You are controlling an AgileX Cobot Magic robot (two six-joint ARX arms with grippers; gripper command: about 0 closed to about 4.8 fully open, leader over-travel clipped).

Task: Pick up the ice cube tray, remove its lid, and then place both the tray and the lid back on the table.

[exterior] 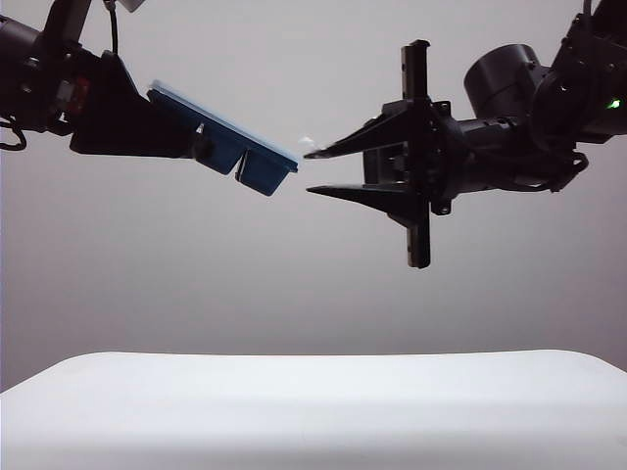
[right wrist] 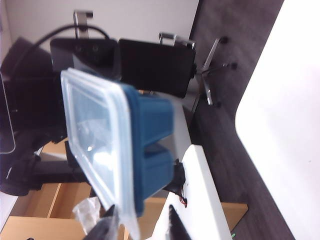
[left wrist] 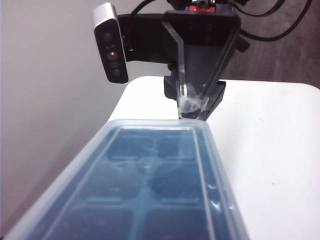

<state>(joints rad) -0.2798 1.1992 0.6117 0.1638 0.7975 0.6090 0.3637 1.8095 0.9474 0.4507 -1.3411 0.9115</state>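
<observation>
Both arms are raised well above the white tabletop (exterior: 313,401), facing each other across the middle of the exterior view. The left arm reaches in from the left side, and its left end effector (exterior: 191,137) is clamped on one end of the ice cube tray (exterior: 240,157). The navy tray hangs in the air, tilted so that its free end slopes down toward the right arm. The translucent lid (exterior: 225,119) is still seated on top of the tray, covering its compartments.

The right arm stretches in roughly level from the right. Its right end effector (exterior: 313,171) is parted, with one fingertip above and one below, right at the tray's free end. In the right wrist view the fingertips (right wrist: 107,227) straddle the edge of the lid, one on either side, without visibly pinching it.
</observation>
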